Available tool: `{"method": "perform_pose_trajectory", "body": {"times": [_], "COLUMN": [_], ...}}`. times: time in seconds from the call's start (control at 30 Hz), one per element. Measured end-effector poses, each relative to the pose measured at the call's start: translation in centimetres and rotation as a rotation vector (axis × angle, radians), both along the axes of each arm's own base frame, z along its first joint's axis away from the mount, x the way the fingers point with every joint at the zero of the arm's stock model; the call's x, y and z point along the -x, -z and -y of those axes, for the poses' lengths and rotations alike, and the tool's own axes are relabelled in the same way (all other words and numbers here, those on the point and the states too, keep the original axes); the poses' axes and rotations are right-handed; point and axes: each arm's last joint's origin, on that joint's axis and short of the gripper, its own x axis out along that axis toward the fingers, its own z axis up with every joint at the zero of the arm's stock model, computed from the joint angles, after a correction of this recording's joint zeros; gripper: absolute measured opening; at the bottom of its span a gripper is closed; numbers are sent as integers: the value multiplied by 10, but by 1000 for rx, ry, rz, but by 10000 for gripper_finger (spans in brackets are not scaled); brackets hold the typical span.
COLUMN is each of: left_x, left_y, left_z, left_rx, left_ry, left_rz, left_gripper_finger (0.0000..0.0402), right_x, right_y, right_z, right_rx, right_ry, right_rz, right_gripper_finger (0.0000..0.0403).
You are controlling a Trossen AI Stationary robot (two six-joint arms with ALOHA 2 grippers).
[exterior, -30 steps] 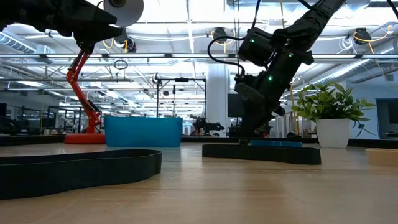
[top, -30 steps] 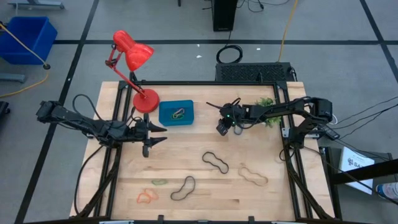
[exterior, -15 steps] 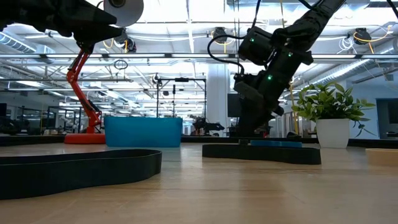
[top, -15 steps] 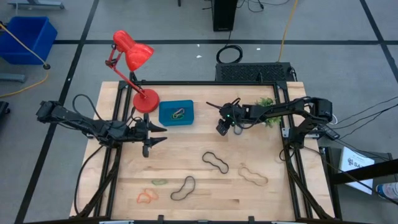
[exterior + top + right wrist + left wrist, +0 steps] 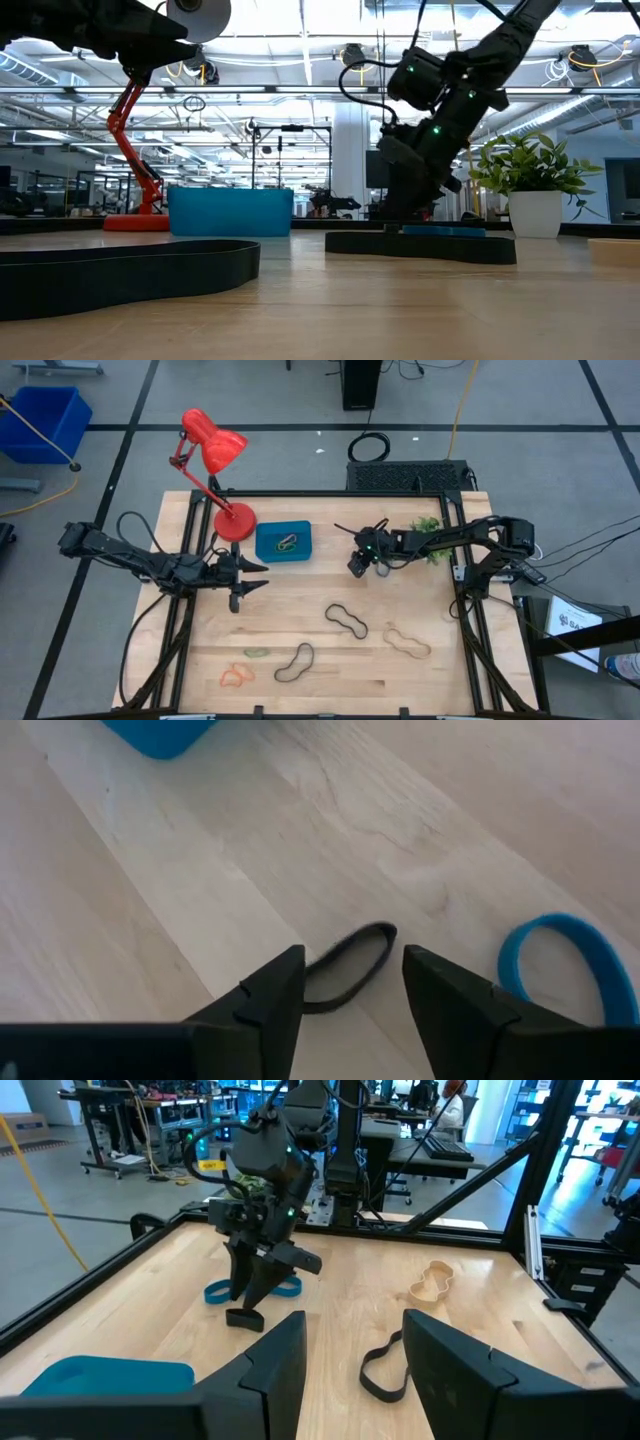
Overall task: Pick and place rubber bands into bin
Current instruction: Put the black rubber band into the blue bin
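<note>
Right end effector: the right end effector (image 5: 358, 569) is low over the counter (image 5: 420, 680), right of the bin; its fingers stand spread, with nothing pinched between them.
Under it: in the right wrist view a small black band (image 5: 345, 965) lies flat on the wood between the two fingers (image 5: 265, 1000), not yet gripped; a blue band (image 5: 560, 965) lies just beside it.
Left end effector: the left end effector (image 5: 247, 581) waits below the red lamp (image 5: 212, 445), fingers spread and empty.
Bin: the bin (image 5: 283, 541) sits beside the lamp's base and already holds at least one band.
Left to do: a black band (image 5: 347, 620), a tan band (image 5: 407, 642), another black band (image 5: 295, 663), a green band (image 5: 256, 653) and an orange band (image 5: 237, 677) are spread across the near half of the counter, so most of the job seems to remain.
View differences: from above, the arm hides the small black band and part of the blue band; the wrist views show them.
Low view: shows the right end effector nearly touching the counter, and a potted plant (image 5: 530, 190) behind it.
</note>
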Motion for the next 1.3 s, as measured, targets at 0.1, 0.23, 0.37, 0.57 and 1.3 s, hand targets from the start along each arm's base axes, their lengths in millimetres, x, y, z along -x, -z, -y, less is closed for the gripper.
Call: {"method": "perform_pose_trajectory", "body": {"times": [0.1, 0.23, 0.37, 0.57, 1.3], "left_x": [0, 0, 0, 0, 0], "left_y": [0, 0, 0, 0, 2], "left_z": [0, 0, 0, 0, 0], "left_rx": [0, 0, -1, -2, -13], "left_ry": [0, 0, 0, 0, 0], "left_rz": [0, 0, 0, 1, -23], "left_gripper_finger": [175, 175, 175, 175, 175], "right_x": [4, 5, 5, 5, -1], "right_y": [6, 7, 7, 6, 27], "right_z": [-1, -1, -1, 0, 2], "right_rx": [-1, -13, -10, 7, 6], "right_ry": [3, 19, 20, 41, 38], "right_rz": [3, 6, 16, 14, -23], "right_gripper_finger": [164, 164, 164, 164, 100]}}
